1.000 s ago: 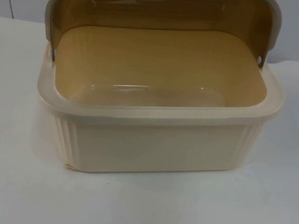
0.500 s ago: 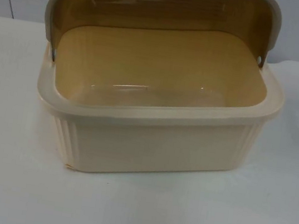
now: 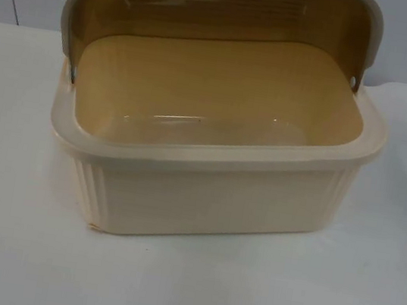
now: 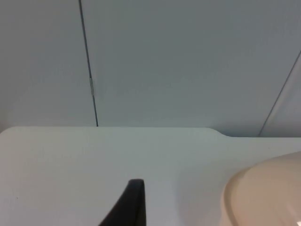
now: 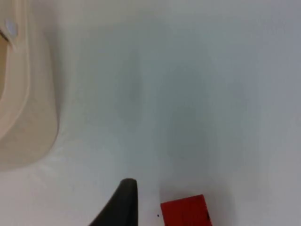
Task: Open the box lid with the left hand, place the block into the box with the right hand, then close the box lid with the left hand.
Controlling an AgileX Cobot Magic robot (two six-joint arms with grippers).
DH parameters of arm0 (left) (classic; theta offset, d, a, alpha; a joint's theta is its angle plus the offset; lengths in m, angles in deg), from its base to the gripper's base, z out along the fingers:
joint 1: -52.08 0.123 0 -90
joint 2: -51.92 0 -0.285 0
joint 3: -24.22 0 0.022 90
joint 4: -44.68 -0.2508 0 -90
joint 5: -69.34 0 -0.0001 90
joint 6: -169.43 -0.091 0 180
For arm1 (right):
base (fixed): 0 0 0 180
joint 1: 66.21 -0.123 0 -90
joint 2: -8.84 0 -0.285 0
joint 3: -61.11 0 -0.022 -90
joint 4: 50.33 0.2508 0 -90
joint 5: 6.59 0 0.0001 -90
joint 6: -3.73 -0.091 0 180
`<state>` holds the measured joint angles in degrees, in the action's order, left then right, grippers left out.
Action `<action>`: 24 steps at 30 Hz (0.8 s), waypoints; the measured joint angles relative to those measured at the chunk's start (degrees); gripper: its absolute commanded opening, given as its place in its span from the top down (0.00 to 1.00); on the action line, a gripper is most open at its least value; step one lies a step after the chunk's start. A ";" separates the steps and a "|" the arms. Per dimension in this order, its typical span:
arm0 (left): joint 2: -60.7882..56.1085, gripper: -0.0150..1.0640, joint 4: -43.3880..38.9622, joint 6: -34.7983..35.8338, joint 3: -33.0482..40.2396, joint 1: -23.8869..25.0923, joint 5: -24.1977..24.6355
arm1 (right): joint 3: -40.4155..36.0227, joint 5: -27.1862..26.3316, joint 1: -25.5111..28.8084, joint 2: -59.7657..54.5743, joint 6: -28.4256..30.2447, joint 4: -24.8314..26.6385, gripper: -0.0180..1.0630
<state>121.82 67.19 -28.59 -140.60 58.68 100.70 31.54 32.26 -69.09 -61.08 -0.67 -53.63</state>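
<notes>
Hovering over the white table (image 5: pixel 188 94), the right gripper (image 5: pixel 123 203), finger spread untellable, should centre on the red block (image 5: pixel 184 213) just beside it; the box (image 3: pixel 205 191) stands lid (image 3: pixel 210 4) raised, left gripper (image 4: pixel 128 205) waiting.

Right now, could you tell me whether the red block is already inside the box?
No, the box holds nothing, and the red block lies on the table.

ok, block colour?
Red block, best in the right wrist view, on the white table.
</notes>
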 measured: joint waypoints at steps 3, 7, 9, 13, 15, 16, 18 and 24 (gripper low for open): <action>0.00 0.02 0.00 0.00 0.00 0.00 0.27 | -0.08 -2.13 0.00 -3.62 0.95 1.70 0.04; 0.00 0.02 0.00 -0.11 0.00 0.00 0.78 | -0.21 -4.77 0.00 -8.78 1.58 4.08 0.20; 0.00 0.02 0.00 -0.11 0.00 0.00 0.78 | -0.21 -5.46 0.00 -12.72 1.66 4.41 0.24; 0.00 0.02 0.00 -0.22 0.00 0.00 0.87 | -0.21 -6.03 0.00 -20.00 1.66 4.82 0.24; 0.00 0.02 0.00 -0.33 0.00 0.00 0.87 | -0.21 -6.14 0.00 -21.35 1.66 4.82 0.22; 0.00 0.02 0.00 -0.46 0.00 0.00 0.87 | -0.21 -6.26 0.00 -22.83 1.66 4.82 0.19; 0.00 0.02 0.00 -0.56 0.00 0.00 1.01 | -0.21 -6.35 0.00 -25.44 1.66 4.82 0.12; 0.00 0.02 -0.90 -0.56 0.00 0.00 1.15 | -0.21 -7.60 0.00 -30.11 2.27 4.82 0.10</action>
<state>121.82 66.29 -29.15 -140.60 58.68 101.85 31.33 24.66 -69.09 -91.19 1.60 -48.81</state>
